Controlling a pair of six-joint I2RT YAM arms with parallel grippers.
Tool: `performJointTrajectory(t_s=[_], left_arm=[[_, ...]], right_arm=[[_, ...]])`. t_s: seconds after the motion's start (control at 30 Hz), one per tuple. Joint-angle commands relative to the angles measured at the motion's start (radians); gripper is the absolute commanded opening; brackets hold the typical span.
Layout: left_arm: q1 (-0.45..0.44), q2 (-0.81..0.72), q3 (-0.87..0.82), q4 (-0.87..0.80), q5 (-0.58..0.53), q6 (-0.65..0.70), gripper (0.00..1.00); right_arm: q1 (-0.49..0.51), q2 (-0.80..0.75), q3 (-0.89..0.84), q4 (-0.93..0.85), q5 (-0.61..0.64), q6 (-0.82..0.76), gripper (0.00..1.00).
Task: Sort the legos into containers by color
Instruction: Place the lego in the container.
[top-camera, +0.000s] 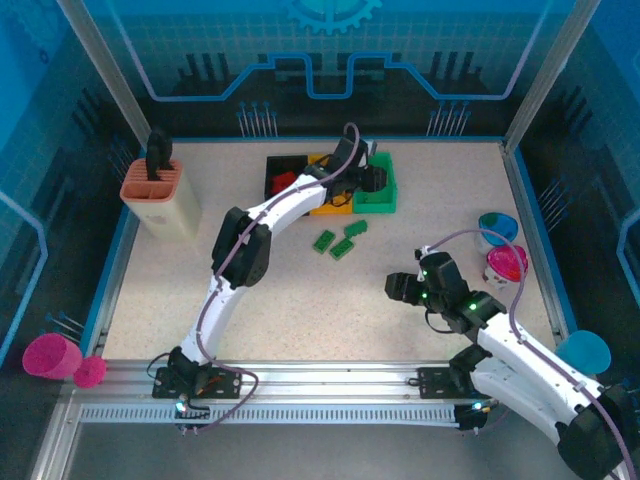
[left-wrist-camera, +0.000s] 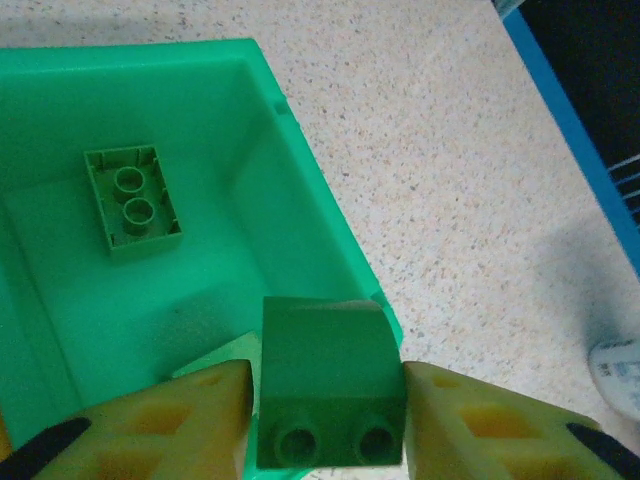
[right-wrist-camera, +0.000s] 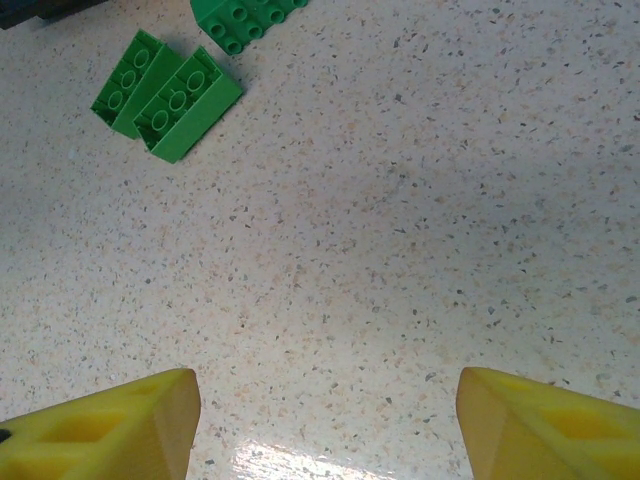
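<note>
Green lego (left-wrist-camera: 330, 385) is pinched tight between the pads of my left pincer (left-wrist-camera: 325, 425), at the corner of the green bin (left-wrist-camera: 300, 180). A second green lego (left-wrist-camera: 132, 200) lies hollow side up on that bin's floor. My right pincer (right-wrist-camera: 325, 420) hangs wide open and empty over the speckled tabletop (right-wrist-camera: 420, 250), with loose green legos (right-wrist-camera: 165, 95) lying ahead of it.

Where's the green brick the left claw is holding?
Left wrist view: green brick clamped in the left claw, over the green bin's right corner; another lego lies inside.
</note>
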Motion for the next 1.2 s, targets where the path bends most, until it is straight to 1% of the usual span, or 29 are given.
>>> performJointTrajectory(t_s=[0.0,0.07,0.17,0.37,0.53,0.6,0.73,0.8,0.87,0.97,1.07,1.17], left_arm=[[-0.009,0.044,0.060,-0.077,-0.015,0.031,0.65],[-0.011,0.064,0.094,-0.116,-0.030,0.048,0.71],[-0.011,0.068,0.095,-0.123,-0.030,0.052,0.74],[-0.013,0.075,0.094,-0.135,-0.006,0.028,0.75],[-0.013,0.106,0.131,-0.193,-0.002,0.022,0.75],[-0.013,0.107,0.135,-0.209,-0.019,0.017,0.75],[-0.004,0.095,0.128,-0.258,-0.102,-0.024,0.74],[0.014,0.078,0.101,-0.260,-0.109,-0.056,0.74],[0.030,0.037,0.034,-0.225,-0.116,-0.075,0.73],[0.043,-0.023,-0.059,-0.179,-0.125,-0.072,0.73],[0.050,-0.058,-0.099,-0.179,-0.138,-0.067,0.73],[0.052,-0.083,-0.131,-0.168,-0.123,-0.066,0.72]], right_arm=[[0.015,-0.021,-0.004,-0.023,0.022,0.012,0.70],[0.014,-0.025,-0.004,-0.028,0.024,0.012,0.70],[0.015,-0.024,-0.005,-0.028,0.027,0.013,0.70],[0.015,-0.018,-0.007,-0.021,0.024,0.018,0.70],[0.017,-0.013,-0.011,-0.018,0.021,0.021,0.70],[0.020,-0.014,-0.013,-0.017,0.021,0.024,0.70],[0.026,-0.014,-0.014,-0.019,0.026,0.030,0.70],[0.029,-0.016,-0.014,-0.021,0.030,0.031,0.70],[0.030,-0.019,-0.013,-0.024,0.033,0.031,0.70],[0.032,-0.019,-0.014,-0.024,0.037,0.031,0.70],[0.034,-0.013,-0.013,-0.016,0.037,0.030,0.70],[0.038,-0.001,-0.010,-0.004,0.033,0.033,0.70]])
